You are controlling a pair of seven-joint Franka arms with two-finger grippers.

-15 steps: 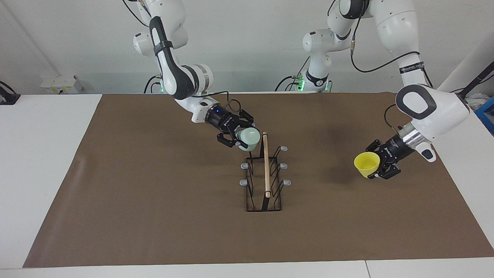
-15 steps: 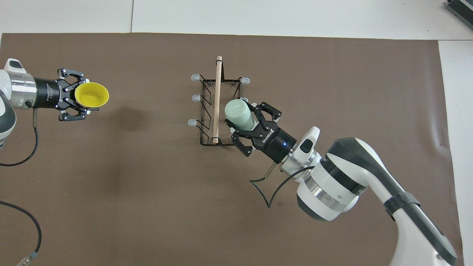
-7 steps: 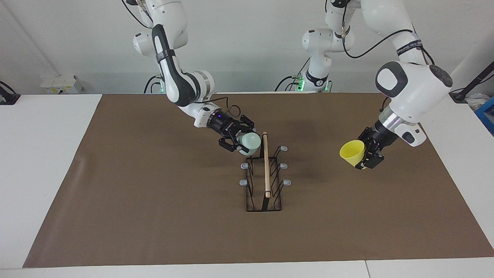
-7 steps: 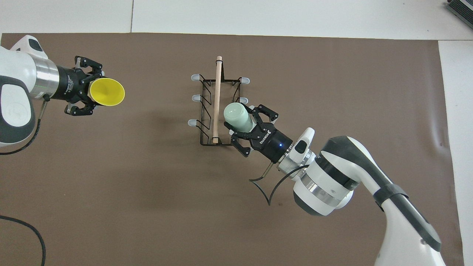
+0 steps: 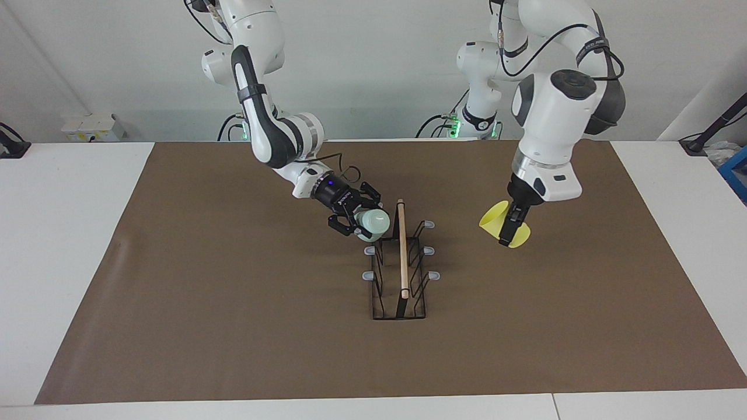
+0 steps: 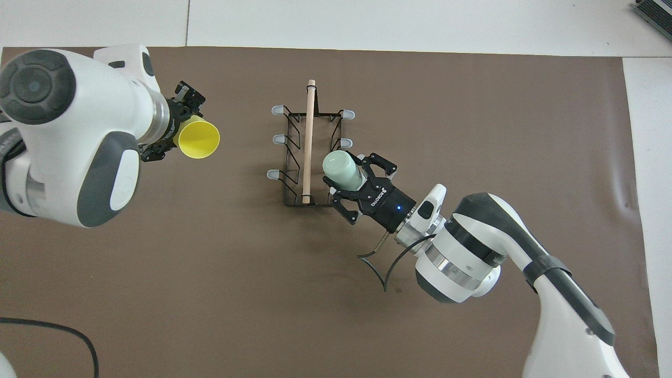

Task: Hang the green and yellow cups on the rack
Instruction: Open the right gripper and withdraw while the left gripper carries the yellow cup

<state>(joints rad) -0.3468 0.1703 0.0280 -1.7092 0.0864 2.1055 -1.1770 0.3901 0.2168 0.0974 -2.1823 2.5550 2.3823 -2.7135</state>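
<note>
The rack [image 5: 402, 265] stands mid-mat, its wooden rod [image 6: 308, 142] running away from the robots. My right gripper [image 5: 363, 218] is shut on the mint green cup [image 5: 374, 223], held base-out and tilted at the prong nearest the robots on the right arm's side. That prong is hidden by the cup [image 6: 341, 169], so I cannot tell whether they touch. My left gripper [image 5: 509, 228] is shut on the yellow cup [image 5: 494, 218], held in the air over the mat toward the left arm's end, apart from the rack. In the overhead view its mouth [image 6: 199, 138] faces the rack [image 6: 294, 157].
A brown mat [image 5: 233, 303] covers the white table [image 5: 64, 233]. Five grey-tipped prongs show, such as one [image 6: 277, 110] on the left arm's side. The right arm's loose cable [image 6: 375, 262] hangs near the mat.
My left arm swung in toward the rack with the yellow cup, its wrist rising and turning. My right gripper moved the green cup slightly down at the rack's nearest prong.
</note>
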